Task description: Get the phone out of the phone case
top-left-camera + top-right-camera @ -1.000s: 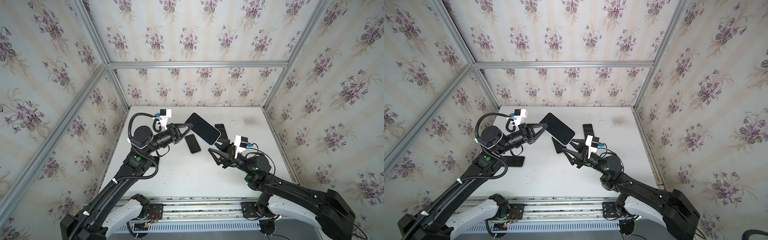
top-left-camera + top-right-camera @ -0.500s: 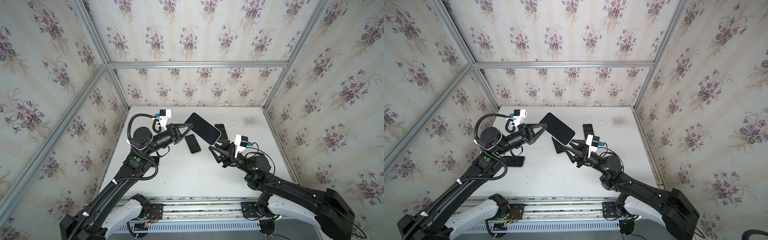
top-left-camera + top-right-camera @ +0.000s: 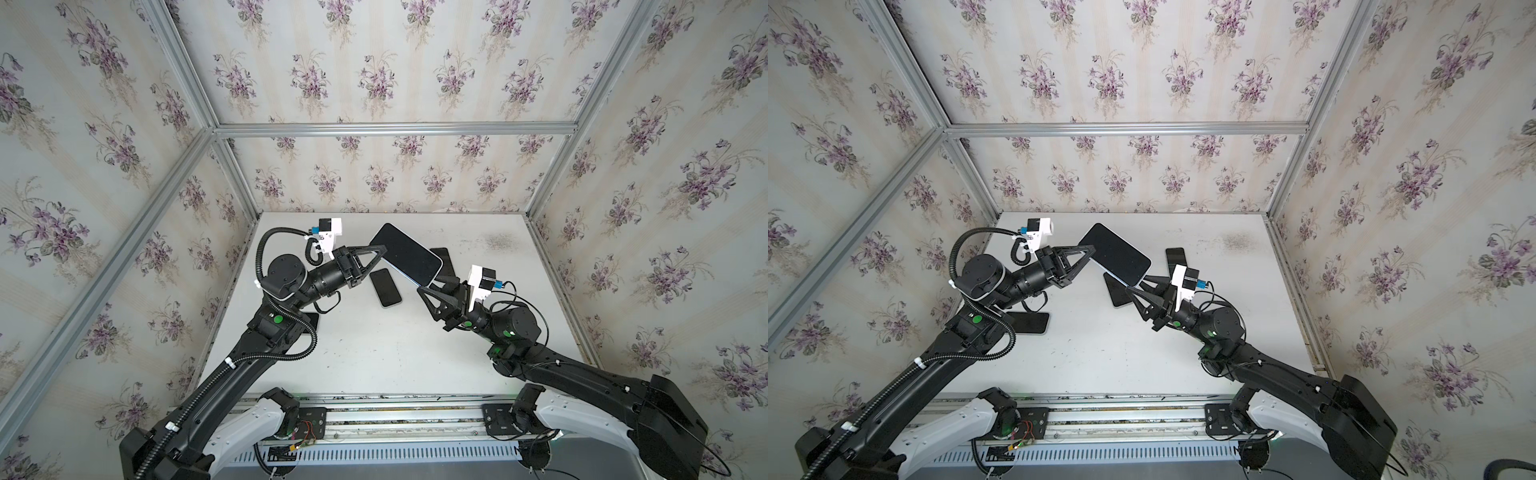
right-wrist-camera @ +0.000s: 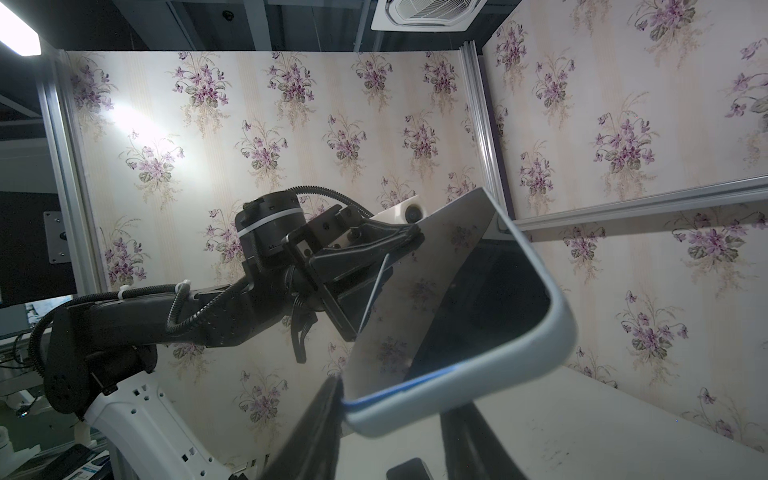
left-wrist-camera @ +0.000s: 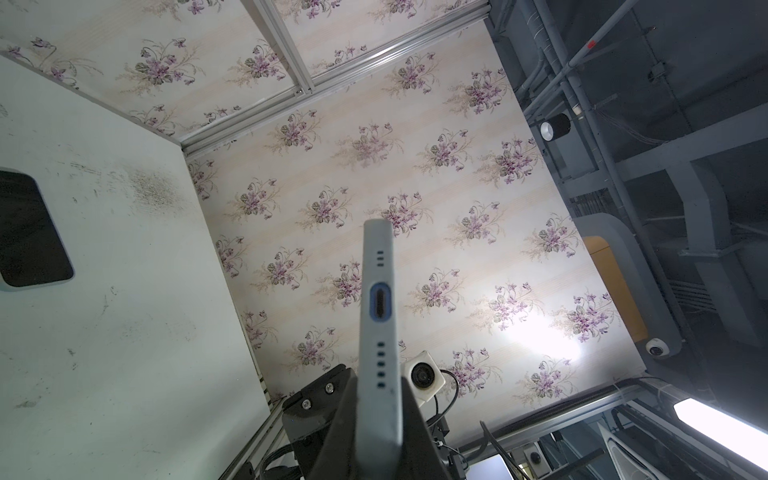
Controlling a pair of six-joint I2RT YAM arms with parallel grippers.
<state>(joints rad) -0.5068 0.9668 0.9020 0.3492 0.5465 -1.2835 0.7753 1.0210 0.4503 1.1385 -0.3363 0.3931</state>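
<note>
A large phone (image 3: 405, 253) (image 3: 1115, 253) with a dark screen sits in a pale blue-grey phone case (image 5: 378, 332) (image 4: 478, 395) and hangs tilted above the table. My left gripper (image 3: 384, 253) (image 3: 1092, 253) (image 5: 378, 395) is shut on the cased phone's end with the charging port. My right gripper (image 3: 432, 286) (image 3: 1140, 284) (image 4: 397, 395) straddles the opposite end at a corner. One of its fingers (image 4: 324, 407) touches the corner on the screen side. The other finger (image 4: 465, 436) lies behind the case's back, and whether it touches is unclear.
A small dark phone (image 3: 386, 286) (image 3: 1119, 293) (image 4: 409, 469) lies on the white table (image 3: 374, 353) below the held one. Another dark phone (image 3: 442, 262) (image 3: 1177, 259) (image 5: 29, 232) lies farther back. A dark flat object (image 3: 1030, 322) sits under my left arm. Flowered walls enclose three sides.
The right gripper's jaws have narrowed around the phone's corner, and it has edged slightly toward the phone. The left arm and the phone have held still.
</note>
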